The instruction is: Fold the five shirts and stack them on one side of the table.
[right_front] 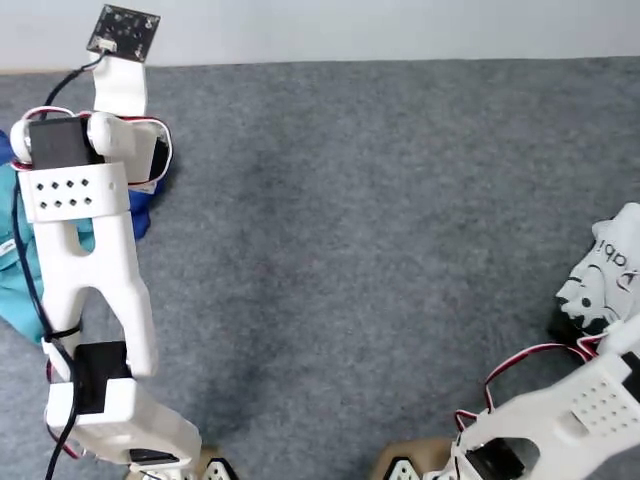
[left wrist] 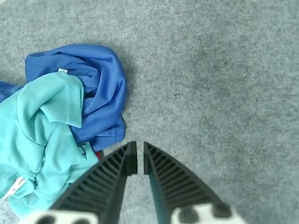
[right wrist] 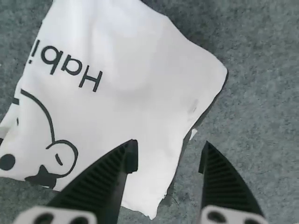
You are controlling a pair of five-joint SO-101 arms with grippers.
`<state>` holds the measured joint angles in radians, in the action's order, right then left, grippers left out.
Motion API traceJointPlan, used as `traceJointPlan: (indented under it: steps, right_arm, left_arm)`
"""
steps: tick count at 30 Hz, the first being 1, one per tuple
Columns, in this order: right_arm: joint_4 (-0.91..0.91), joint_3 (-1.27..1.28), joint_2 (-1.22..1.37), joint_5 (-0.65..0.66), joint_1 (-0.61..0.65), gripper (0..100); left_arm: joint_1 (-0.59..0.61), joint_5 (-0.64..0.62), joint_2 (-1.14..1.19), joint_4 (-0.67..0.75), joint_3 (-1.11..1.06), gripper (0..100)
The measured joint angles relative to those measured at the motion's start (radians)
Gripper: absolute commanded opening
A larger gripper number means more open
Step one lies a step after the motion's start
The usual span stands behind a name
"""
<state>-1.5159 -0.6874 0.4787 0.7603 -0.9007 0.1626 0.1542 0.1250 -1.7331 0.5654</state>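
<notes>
grippers hold nothing: left gripper (left wrist: 139, 147) nearly closed by blue shirt (left wrist: 100, 84), right gripper (right wrist: 169, 145) spread over white shirt (right wrist: 117, 93).

The white plastic left arm (right_front: 90, 260) runs from its base at the near edge up the left side of the high view, its wrist at the far end; its left gripper (left wrist: 140, 148), with black ribbed fingers (left wrist: 114, 175), is closed to a thin slit and holds nothing; the white plastic right arm (right_front: 570, 410) angles from the near edge to the right; its right gripper (right wrist: 169, 145) has its fingers spread wide.
</notes>
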Motion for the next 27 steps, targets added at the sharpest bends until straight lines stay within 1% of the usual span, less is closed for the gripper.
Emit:
traceJointPlan:
  steps: [5, 7, 10, 11, 13, 19, 27]
  right_arm:
    - [-0.114, -0.014, -0.003, 0.002, 0.041, 20.0]
    - [-0.157, -0.014, -0.003, 0.002, 0.058, 14.4]
    - [-0.198, -0.014, -0.003, 0.002, 0.080, 2.5]
    - [-0.215, -0.014, -0.003, 0.002, 0.089, 0.4]
    - [-0.236, -0.015, 0.006, 0.002, 0.114, 2.0]
    - [-0.238, 0.005, 0.081, -0.068, 0.153, 0.9]
    - [-0.238, 0.057, 0.235, -0.083, 0.206, 0.9]
  left_arm:
    - [0.000, 0.000, 0.000, 0.000, 0.000, 4]
    - [0.000, 0.000, 0.000, 0.000, 0.000, 4]
    - [0.000, 0.000, 0.000, 0.000, 0.000, 4]
    - [0.000, 0.000, 0.000, 0.000, 0.000, 4]
    - [0.000, 0.000, 0.000, 0.000, 0.000, 4]
    - [0.000, 0.000, 0.000, 0.000, 0.000, 4]
    - [0.000, 0.000, 0.000, 0.000, 0.000, 4]
